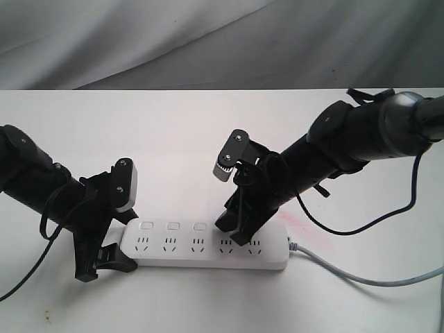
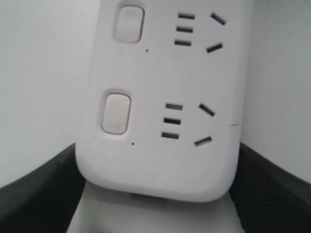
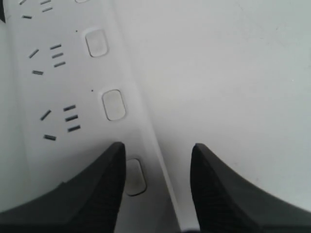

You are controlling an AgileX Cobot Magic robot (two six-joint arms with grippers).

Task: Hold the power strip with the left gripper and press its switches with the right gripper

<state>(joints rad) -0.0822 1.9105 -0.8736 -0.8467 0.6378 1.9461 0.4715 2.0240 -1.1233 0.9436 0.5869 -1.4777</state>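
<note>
The white power strip [image 1: 208,251] lies flat near the table's front, and its grey cord [image 1: 361,276] runs off to the right. My left gripper [image 1: 123,255] is shut on the strip's left end; in the left wrist view its black fingers [image 2: 34,194] press both sides of the rounded end [image 2: 155,165]. Three switches [image 1: 173,226] show in a row, and the others are hidden behind my right gripper [image 1: 232,232]. That gripper [image 3: 156,148] is open. One of its fingers [image 3: 97,194] rests on the strip beside a switch [image 3: 135,177], and the other sits past the strip's edge.
The white table [image 1: 208,139] stretches back to a grey cloth backdrop [image 1: 208,41]. A faint pink stain [image 1: 306,225] marks the tabletop right of the strip. A black cable [image 1: 374,218] loops down from the right arm.
</note>
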